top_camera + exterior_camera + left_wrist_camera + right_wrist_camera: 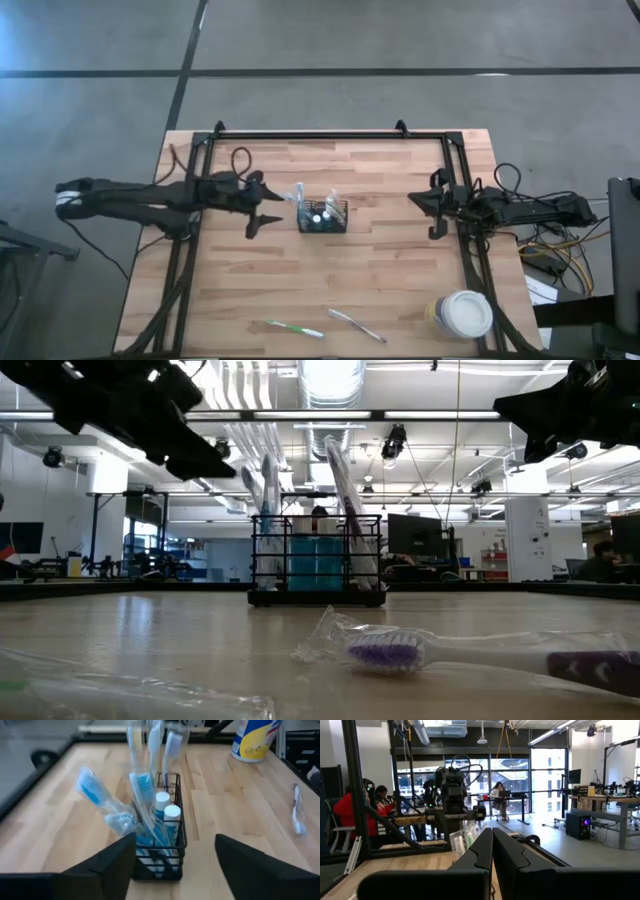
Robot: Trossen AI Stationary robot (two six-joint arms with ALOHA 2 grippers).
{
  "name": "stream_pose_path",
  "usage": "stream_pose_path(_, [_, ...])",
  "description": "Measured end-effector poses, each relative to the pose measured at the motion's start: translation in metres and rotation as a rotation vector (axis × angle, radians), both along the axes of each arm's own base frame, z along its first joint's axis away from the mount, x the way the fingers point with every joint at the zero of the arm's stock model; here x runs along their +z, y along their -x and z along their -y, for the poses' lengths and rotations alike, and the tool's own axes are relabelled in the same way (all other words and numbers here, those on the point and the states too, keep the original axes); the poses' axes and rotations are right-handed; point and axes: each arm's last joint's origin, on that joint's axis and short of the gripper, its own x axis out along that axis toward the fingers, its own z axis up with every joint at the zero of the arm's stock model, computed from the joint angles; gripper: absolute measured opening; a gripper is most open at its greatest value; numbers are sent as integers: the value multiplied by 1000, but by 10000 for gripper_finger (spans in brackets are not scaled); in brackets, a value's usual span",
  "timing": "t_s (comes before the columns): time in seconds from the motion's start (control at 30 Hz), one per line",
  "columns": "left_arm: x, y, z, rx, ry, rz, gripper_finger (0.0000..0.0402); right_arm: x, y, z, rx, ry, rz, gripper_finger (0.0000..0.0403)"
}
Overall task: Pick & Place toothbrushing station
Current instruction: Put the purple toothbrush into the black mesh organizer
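The black wire-mesh caddy [322, 217] stands upright on its base near the table's middle. It holds wrapped toothbrushes [150, 750] and two white-capped tubes [167, 806]. A blue toothbrush [95, 795] leans out over the caddy's rim. My left gripper [270, 206] hangs open just left of the caddy [172, 855], above the table, with nothing between its fingers. A green toothbrush [293, 328] and a purple-bristled one [400, 655] lie flat in their wrappers near the front edge. My right gripper [492, 851] waits shut at the right side [416, 199].
A large cup with a white lid [462, 314] stands at the front right corner. A black frame [320, 135] runs along the table's far edge and down both sides. Bare wood [300, 275] lies between the caddy and the loose toothbrushes.
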Motion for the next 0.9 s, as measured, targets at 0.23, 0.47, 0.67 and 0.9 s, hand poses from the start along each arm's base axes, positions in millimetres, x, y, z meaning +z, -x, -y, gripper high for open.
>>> stream_pose_path(0.23, [-11,30,4,-8,-62,80,104,-3,-3,0,2,-6,-30,8])
stream_pose_path(0.47, [-36,50,7,-5,-76,180,13,-7,-7,0,6,-12,-73,8])
stream_pose_path(0.67, [-53,60,8,-5,-79,215,5,-10,-11,-1,6,-9,-108,8])
stream_pose_path(0.9, [-65,67,9,-5,-80,234,3,-10,-13,-1,7,-17,-112,8])
